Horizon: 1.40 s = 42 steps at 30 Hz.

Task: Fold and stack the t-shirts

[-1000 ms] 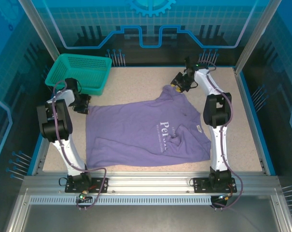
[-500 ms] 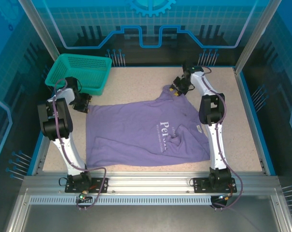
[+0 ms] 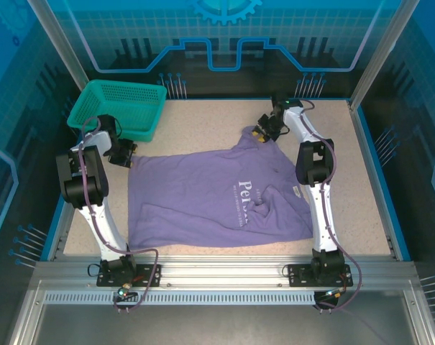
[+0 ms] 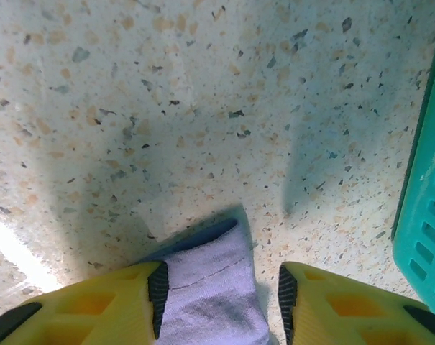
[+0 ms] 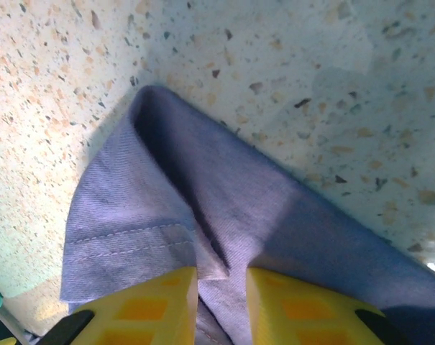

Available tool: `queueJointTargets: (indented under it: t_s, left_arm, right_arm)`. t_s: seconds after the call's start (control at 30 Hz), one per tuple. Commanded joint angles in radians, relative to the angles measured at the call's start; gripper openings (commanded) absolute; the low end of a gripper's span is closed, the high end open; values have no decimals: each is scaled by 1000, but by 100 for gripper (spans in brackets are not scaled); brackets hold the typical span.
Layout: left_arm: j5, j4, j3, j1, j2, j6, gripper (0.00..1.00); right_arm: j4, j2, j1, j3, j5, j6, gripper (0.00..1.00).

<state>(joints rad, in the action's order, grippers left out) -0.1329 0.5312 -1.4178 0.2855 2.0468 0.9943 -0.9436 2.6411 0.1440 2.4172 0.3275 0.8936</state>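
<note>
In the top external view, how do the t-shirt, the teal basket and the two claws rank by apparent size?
1. t-shirt
2. teal basket
3. left claw and right claw, which look about alike

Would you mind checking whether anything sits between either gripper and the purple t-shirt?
Nothing visible does. The left gripper straddles a corner of the t-shirt, the right gripper is partly open over a hemmed fold, and the teal basket stands aside.

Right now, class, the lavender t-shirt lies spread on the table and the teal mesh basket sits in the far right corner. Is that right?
Not quite. The teal mesh basket sits in the far left corner, as the top external view shows. The lavender t-shirt does lie spread on the table.
</note>
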Motion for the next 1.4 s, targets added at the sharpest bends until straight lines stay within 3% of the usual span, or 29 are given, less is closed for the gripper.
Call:
queueJointTargets:
  t_s: [0.0,0.27,0.67,0.87,1.07,1.37]
  left_arm:
    - [-8,49,0,7,32,-31,45]
    - [-7,55,9,7,23,-49,39]
    - [-4,65,6,-3,21,-68,40]
    - [2,79,-4,-11,25,-78,40]
    - [9,91,-9,-13,24,-87,40]
    - [22,104,-20,-16,3,-109,40]
  right_arm:
    - [8,41,6,35,25,21,24]
    - [17,62,5,68,37,36,18]
    - [45,84,4,64,51,51,28]
    - [77,102,4,65,67,66,18]
    - [106,106,2,68,67,83,1]
    - [98,25,-18,15,91,58,0]
